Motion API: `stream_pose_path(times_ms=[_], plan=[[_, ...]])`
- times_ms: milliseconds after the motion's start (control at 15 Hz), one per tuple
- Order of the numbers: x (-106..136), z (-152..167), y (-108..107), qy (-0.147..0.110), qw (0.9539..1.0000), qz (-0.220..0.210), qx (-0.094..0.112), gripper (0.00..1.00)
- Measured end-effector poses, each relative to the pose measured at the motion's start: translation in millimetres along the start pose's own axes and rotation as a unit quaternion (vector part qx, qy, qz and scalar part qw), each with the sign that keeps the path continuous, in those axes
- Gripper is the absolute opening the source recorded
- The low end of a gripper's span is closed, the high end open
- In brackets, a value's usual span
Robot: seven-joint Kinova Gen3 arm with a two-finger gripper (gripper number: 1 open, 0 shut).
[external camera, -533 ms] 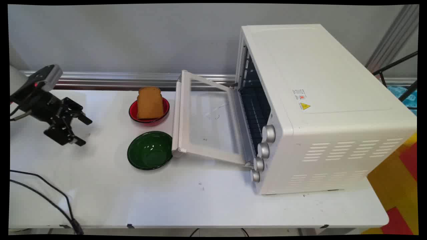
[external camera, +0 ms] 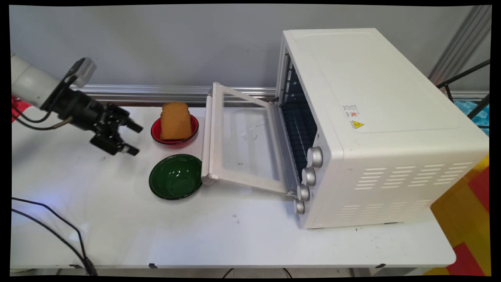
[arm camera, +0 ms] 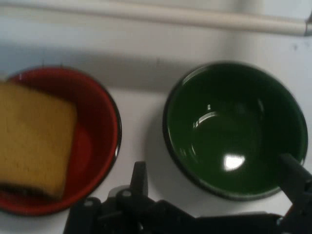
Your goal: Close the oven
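Observation:
My black gripper (external camera: 135, 138) hangs open and empty just left of the two bowls, a little above the table. A slice of brown bread (external camera: 175, 120) stands leaning in the red bowl (external camera: 157, 133) at the back. In front of it sits the green bowl (external camera: 175, 181) with nothing in it. The hand view looks down on both: the bread (arm camera: 31, 139) in the red bowl (arm camera: 97, 131) at left, the green bowl (arm camera: 236, 129) at right, with one fingertip (arm camera: 139, 173) between them and my gripper (arm camera: 214, 170) over the green bowl's near rim.
A white toaster oven (external camera: 372, 129) fills the right half of the table, its glass door (external camera: 242, 141) hanging open toward the bowls and its rack (external camera: 299, 129) showing inside. Black cables (external camera: 54, 231) trail over the table's front left corner.
The gripper has moved right and toward the back of the table, from the far left to just beside the red bowl. Its fingers stay open. Bowls, bread and oven are unmoved.

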Motion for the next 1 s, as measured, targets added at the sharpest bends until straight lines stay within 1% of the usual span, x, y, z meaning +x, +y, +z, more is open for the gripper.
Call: stream_pose_path(times_ms=[133, 267, 333, 667, 1000], plan=[[8.7, 7.1, -1.8, 0.019, 0.9998, 0.005, 0.0, 1.0], [14.4, 12.7, -3.7, 0.029, 0.9995, 0.012, 0.002, 1.0], [16.9, 15.9, -4.9, 0.033, 0.9993, 0.018, 0.004, 0.0], [19.4, 29.2, -9.3, 0.033, 0.9988, 0.037, 0.006, 0.0], [25.0, 61.0, -15.8, 0.04, 0.9978, 0.053, 0.007, 0.0]])
